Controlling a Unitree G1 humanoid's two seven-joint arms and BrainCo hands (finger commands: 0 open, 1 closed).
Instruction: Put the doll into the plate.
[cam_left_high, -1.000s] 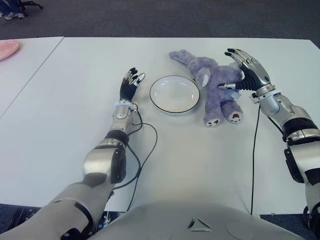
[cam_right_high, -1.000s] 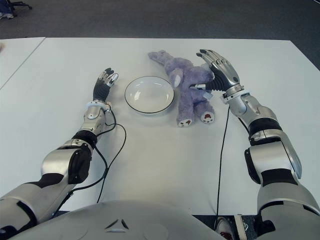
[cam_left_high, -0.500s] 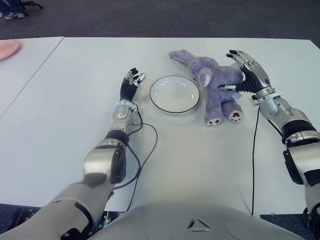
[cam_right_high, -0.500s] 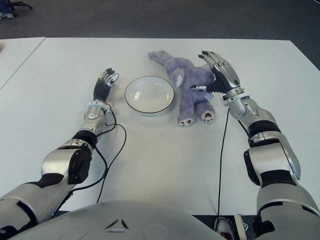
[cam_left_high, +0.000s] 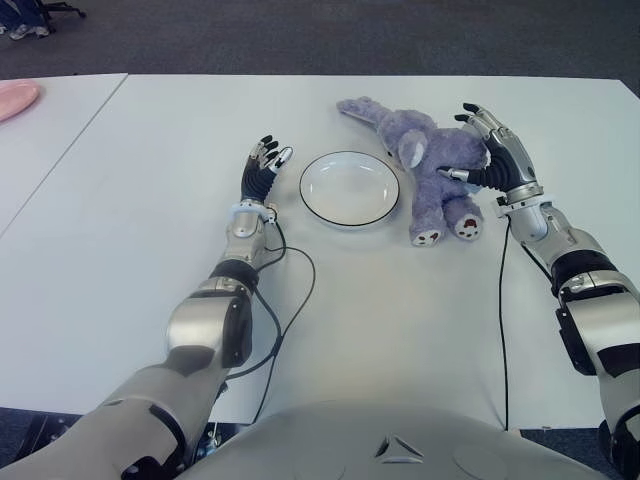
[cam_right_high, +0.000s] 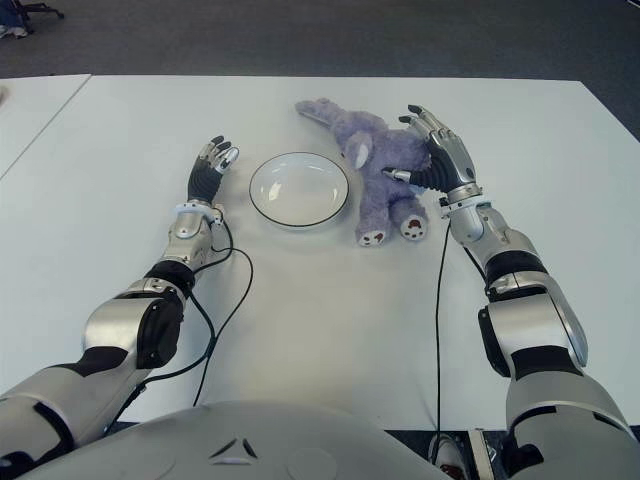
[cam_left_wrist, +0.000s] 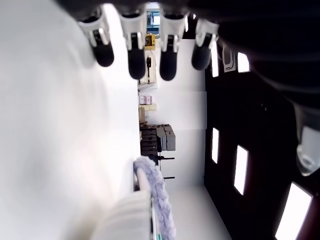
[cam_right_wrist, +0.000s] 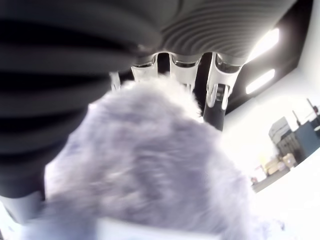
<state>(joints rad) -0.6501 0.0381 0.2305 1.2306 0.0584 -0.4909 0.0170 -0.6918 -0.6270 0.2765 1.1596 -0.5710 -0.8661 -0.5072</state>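
A purple plush doll (cam_left_high: 425, 165) lies on the white table (cam_left_high: 400, 320), just right of a white plate (cam_left_high: 349, 188) with a dark rim and nothing in it. My right hand (cam_left_high: 485, 150) is pressed against the doll's right side, fingers reaching past its body and thumb touching near its legs. In the right wrist view the doll's fur (cam_right_wrist: 150, 165) fills the palm, and the fingers (cam_right_wrist: 217, 95) stretch straight past it, not curled. My left hand (cam_left_high: 262, 170) shows left of the plate with its fingers (cam_left_wrist: 135, 55) extended, holding nothing.
Black cables (cam_left_high: 501, 320) trail from the left wrist (cam_left_high: 290, 290) and the right wrist toward the table's near edge. A pink object (cam_left_high: 15, 98) sits on the neighbouring table at the far left. Dark floor lies beyond the far edge.
My right hand has closed a little against the doll. The doll's legs have barely shifted. The left hand has not moved.
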